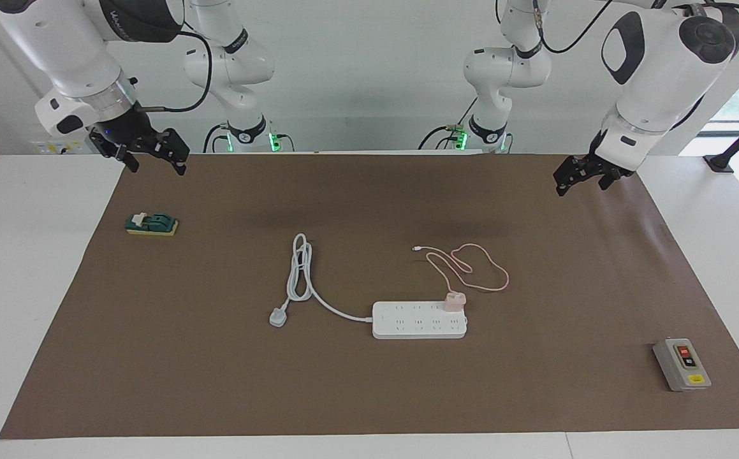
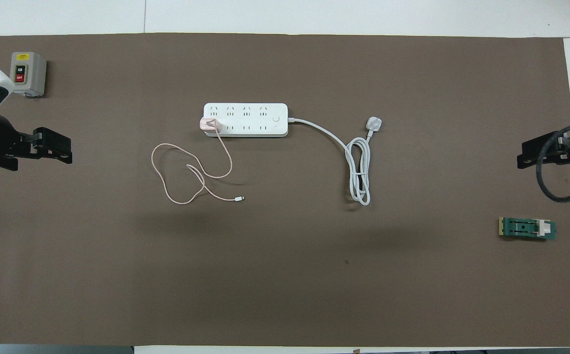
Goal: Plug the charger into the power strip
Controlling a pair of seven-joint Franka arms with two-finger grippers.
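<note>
Hovering over the brown mat (image 1: 369, 395) at the left arm's end of the table, the left gripper (image 1: 576, 172) has its jaws spread and carries nothing. The right gripper (image 1: 152, 153) waits over the mat's edge at the right arm's end, jaws likewise spread and empty.

Near the middle of the mat lies the power strip (image 1: 419, 326), its long axis running from one arm's end of the table toward the other. The charger (image 1: 454, 301) sits on the strip's top, at the end toward the left arm and in the socket row nearer to the robots. Whether its prongs are fully home cannot be told. Its pink cable (image 1: 471, 268) loops over the mat nearer to the robots than the strip. The strip's white three-pin plug (image 1: 278, 317) lies toward the right arm's end.

Judging by this layout, the left arm is the nearer one: the charger occupies the strip end that faces it, with bare mat between. Any press to seat the cube would come straight down on its top.
</note>
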